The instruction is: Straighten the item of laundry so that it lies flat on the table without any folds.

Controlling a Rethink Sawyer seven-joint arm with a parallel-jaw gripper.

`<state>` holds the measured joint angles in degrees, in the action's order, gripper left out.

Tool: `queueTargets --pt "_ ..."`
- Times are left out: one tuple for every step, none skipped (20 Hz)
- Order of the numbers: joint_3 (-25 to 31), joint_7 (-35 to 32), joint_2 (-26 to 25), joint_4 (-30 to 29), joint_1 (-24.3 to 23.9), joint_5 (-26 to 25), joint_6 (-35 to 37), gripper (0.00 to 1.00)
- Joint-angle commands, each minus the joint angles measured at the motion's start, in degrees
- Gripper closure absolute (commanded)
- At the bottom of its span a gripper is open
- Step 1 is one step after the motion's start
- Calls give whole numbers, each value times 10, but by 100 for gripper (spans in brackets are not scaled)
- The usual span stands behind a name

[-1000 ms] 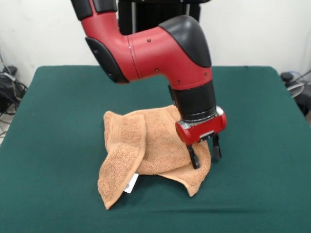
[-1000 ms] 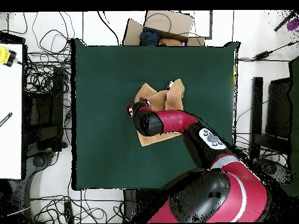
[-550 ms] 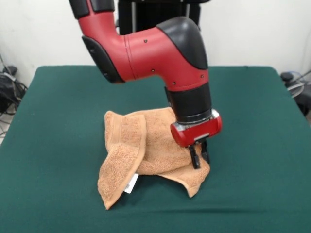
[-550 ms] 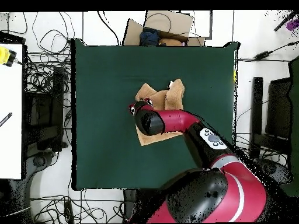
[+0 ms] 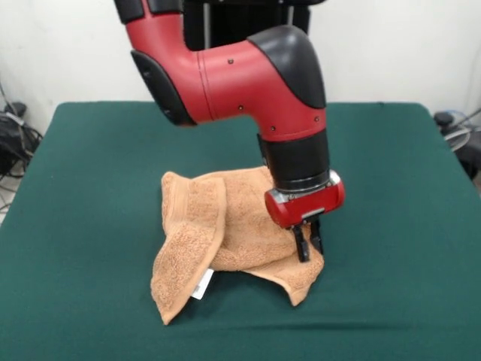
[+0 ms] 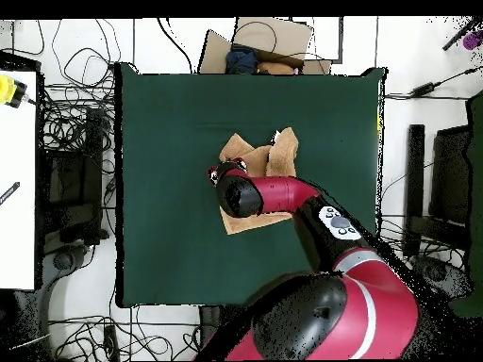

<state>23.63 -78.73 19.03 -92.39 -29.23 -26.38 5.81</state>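
The orange-tan terry towel (image 5: 225,233) lies crumpled near the middle of the dark green table (image 5: 90,188), just below centre in the front view. One long fold runs down its left side to a corner at lower left, with a small white tag (image 5: 201,286) beside it. The red and black arm comes down from the top of the frame, and its gripper (image 5: 307,242) has its black fingers drawn close together, pinching the towel's right edge.
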Motion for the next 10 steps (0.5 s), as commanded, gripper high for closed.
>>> queueTargets --pt "-82 -105 -94 70 31 13 3 100" --pt "-91 -111 -90 68 40 17 3 100" --pt "-102 -120 -86 65 50 24 3 100" --pt "-110 -126 -82 62 59 31 6 100" --pt "-117 -131 -79 59 66 40 12 100" --pt "-123 -134 -75 55 72 48 19 100" --pt "-127 -134 -71 50 78 56 28 100" --pt "-131 -137 -67 44 82 67 38 100" --pt "-137 -142 -61 37 89 77 46 100" --pt "-144 -148 -55 27 96 89 51 100"
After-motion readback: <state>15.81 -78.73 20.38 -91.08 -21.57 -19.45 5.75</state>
